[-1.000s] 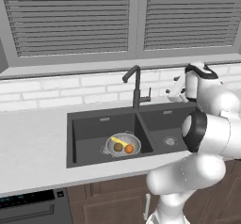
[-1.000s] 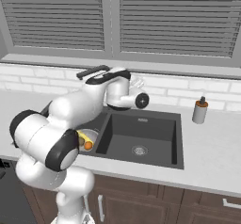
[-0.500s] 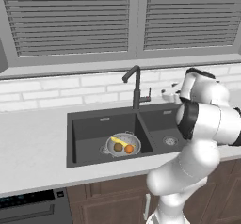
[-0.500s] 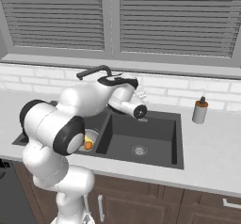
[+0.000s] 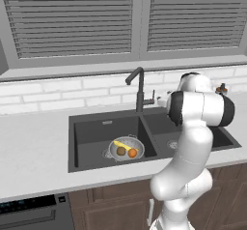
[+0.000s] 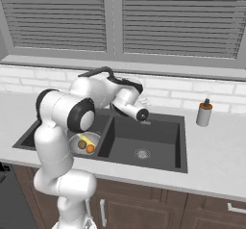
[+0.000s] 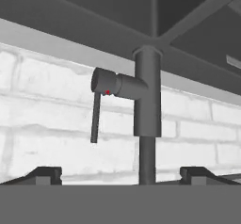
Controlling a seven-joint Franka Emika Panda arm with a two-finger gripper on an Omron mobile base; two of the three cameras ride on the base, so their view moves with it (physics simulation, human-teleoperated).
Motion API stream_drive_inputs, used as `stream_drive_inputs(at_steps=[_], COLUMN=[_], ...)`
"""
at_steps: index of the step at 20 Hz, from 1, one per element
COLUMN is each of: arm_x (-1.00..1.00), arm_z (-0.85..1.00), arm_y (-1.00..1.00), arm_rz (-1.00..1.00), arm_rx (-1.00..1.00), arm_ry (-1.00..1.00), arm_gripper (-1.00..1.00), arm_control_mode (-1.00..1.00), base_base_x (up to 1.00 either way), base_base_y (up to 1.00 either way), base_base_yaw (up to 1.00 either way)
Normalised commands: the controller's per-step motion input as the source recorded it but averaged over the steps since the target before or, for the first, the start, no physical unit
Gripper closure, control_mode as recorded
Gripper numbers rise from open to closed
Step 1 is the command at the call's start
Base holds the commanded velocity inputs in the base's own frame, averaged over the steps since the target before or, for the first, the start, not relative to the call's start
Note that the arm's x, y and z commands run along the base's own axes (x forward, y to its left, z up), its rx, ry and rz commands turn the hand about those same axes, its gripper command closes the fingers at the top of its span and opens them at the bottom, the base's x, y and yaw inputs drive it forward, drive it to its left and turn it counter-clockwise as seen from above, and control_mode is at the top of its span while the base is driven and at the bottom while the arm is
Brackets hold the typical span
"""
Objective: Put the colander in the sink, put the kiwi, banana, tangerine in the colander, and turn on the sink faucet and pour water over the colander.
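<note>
The silver colander (image 5: 126, 149) sits in the left basin of the dark sink (image 5: 91, 127). It holds the brown kiwi (image 5: 120, 150), the orange tangerine (image 5: 132, 152) and the yellow banana (image 5: 124, 145). From the right base view the colander (image 6: 86, 144) shows beside my arm. The sink faucet (image 7: 147, 100) stands upright straight ahead in the hand view, its thin lever (image 7: 96, 117) hanging down on the left. My gripper (image 7: 123, 178) is open, a short way in front of the faucet column, its fingertips (image 7: 44, 175) spread either side of it and touching nothing.
A soap bottle (image 6: 204, 113) with an orange top stands on the counter right of the sink. The right basin (image 6: 144, 146) holds only its round drain. A white brick wall and window blinds rise behind the faucet. My own arm hides all but the spout of the faucet in the right base view.
The arm has swung and its hand has moved left, closer to the faucet. The jaws have stayed open. The colander and fruit have not moved.
</note>
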Motion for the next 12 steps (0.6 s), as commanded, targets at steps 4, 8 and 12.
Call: stream_drive_inputs(at_steps=[4,8,12], arm_x=[0.6,0.64,0.72], arm_z=[-0.31,-0.33,-0.41], arm_y=[0.0,0.0,0.07], arm_rz=[0.11,0.08,0.02], arm_rx=[0.02,0.09,0.05], arm_ry=[0.04,0.0,0.0], arm_gripper=[-1.0,-1.0,-1.0], arm_control_mode=[-1.0,-1.0,-1.0], base_base_x=[0.0,0.0,0.0], base_base_y=[0.0,0.0,0.0], base_base_yaw=[0.0,0.0,0.0])
